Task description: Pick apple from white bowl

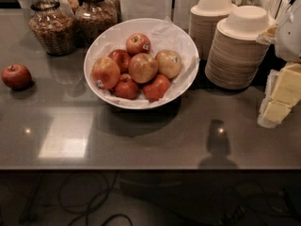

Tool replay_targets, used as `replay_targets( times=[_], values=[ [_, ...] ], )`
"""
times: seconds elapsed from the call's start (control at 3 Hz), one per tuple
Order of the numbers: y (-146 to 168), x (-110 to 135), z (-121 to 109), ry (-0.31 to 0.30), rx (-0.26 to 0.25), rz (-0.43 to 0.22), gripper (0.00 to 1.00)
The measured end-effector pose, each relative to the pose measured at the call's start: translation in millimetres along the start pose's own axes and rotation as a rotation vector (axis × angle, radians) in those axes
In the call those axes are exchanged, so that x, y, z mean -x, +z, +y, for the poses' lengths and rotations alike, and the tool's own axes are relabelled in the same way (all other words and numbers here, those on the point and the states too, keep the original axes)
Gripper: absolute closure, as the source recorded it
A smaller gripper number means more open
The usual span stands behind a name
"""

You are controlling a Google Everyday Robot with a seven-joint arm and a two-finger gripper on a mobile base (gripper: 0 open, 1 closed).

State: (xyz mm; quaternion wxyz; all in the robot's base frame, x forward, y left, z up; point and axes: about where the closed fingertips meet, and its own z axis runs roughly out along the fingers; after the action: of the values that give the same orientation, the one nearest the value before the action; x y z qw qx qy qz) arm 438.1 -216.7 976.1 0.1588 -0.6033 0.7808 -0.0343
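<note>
The white bowl [186,41], wide, shallow and lined with crinkled white paper, stands at the back middle of the dark counter. Several apples lie in it. The apple [143,68], large, yellow-orange with a red blush and no visible sticker, sits in the middle of the pile. Blushed apples with small stickers lie to its left [105,72], behind it [138,44] and to its right [168,63]. Smaller dark red apples [156,87] lie at the front. My gripper [281,100], pale yellow under a white arm, hangs at the right edge of the view, well right of the bowl and holding nothing.
A lone red apple [16,76] lies on the counter [155,140] at the far left. Glass jars [52,29] stand at the back left. Two stacks of beige disposable bowls [237,51] stand right of the white bowl, close to my arm. The counter's front edge crosses the lower view.
</note>
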Motion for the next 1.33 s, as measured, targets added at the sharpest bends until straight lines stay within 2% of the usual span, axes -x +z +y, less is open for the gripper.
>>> replay_targets(
  times=[0.33, 0.67, 1.0, 1.33],
  values=[
    [1, 6, -3, -0.009, -0.012, -0.011, 0.0],
    [9, 36, -17, -0.055, -0.031, -0.098, 0.0],
    [22, 75, -27, -0.105, -0.027, -0.19, 0.0],
    [22, 76, -27, -0.104, -0.028, -0.193, 0.0]
  ],
)
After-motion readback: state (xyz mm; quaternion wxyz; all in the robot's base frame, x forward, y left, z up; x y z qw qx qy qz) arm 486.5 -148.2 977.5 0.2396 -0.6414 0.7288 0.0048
